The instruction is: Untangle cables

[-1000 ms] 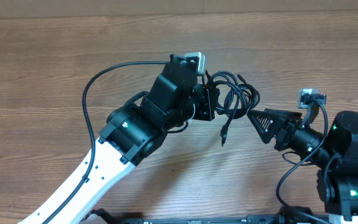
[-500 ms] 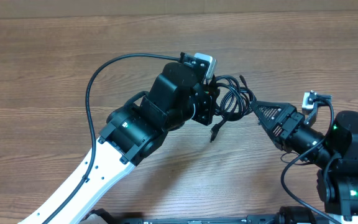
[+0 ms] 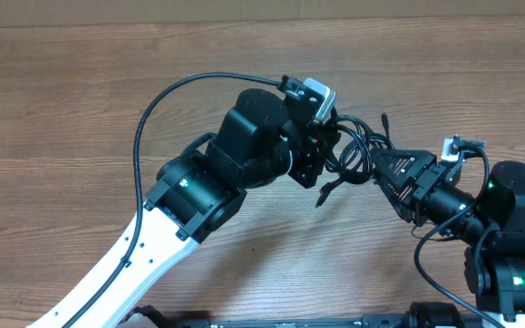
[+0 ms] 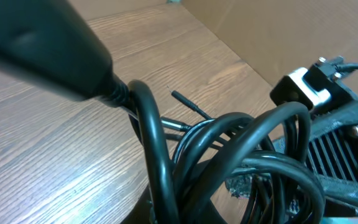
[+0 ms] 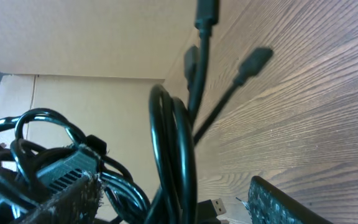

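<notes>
Cables [image 3: 361,146] pinched in L gripper [image 3: 322,157]; R gripper [image 3: 383,166] spread, angled toward them.

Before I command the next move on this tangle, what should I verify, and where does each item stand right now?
1. Left gripper shut on the cables: ok; the bundle sits at its tip.
2. Right gripper open: ok; its fingers stand apart.
3. Loop between the right fingers: ok, seen in the right wrist view.
4. Which cable that loop belongs to: cannot tell; strands overlap.
5. Loose plug end outside both grips: ok; it sticks out beside the left gripper.
6. Cables separated: not ok; wound together.
</notes>
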Available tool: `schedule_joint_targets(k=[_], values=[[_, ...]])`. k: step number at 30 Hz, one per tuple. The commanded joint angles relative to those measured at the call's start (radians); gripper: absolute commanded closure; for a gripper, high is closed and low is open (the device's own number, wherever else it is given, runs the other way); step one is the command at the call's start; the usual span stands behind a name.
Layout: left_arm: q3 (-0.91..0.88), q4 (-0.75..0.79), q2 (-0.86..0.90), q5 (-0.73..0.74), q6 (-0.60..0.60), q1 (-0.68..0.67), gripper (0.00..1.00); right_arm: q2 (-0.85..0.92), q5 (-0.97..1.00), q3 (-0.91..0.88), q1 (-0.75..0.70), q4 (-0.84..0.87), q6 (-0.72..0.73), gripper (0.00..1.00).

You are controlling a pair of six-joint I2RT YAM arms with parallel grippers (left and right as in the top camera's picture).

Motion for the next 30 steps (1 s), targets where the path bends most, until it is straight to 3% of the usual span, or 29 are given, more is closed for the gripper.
schedule_joint_targets(k=[1,8,12,17,22,26,30], values=[[0.010,0.011,-0.003,0.037,0.037,-0.007,0.96,-0.002,0.001,0.024,-0.001,0.005,-0.004,0.26],[0.010,-0.035,-0.003,0.029,0.221,-0.006,0.96,-0.002,0.024,0.024,-0.001,0.005,-0.189,0.14],[0.010,-0.061,-0.003,0.019,0.293,-0.006,0.96,-0.002,0.039,0.024,-0.001,0.006,-0.290,0.13],[0.010,-0.103,-0.003,-0.087,0.298,-0.006,0.96,-0.003,0.040,0.024,-0.001,0.018,-0.411,0.13],[0.010,-0.117,-0.003,-0.098,0.296,-0.006,0.96,-0.003,0.035,0.024,-0.001,0.017,-0.526,0.13],[0.010,-0.143,-0.003,-0.097,0.286,-0.007,0.96,-0.003,-0.036,0.024,-0.001,0.017,-0.686,0.06],[0.010,-0.184,-0.003,-0.094,0.287,-0.014,0.96,-0.003,-0.035,0.024,-0.001,0.014,-0.721,0.03]])
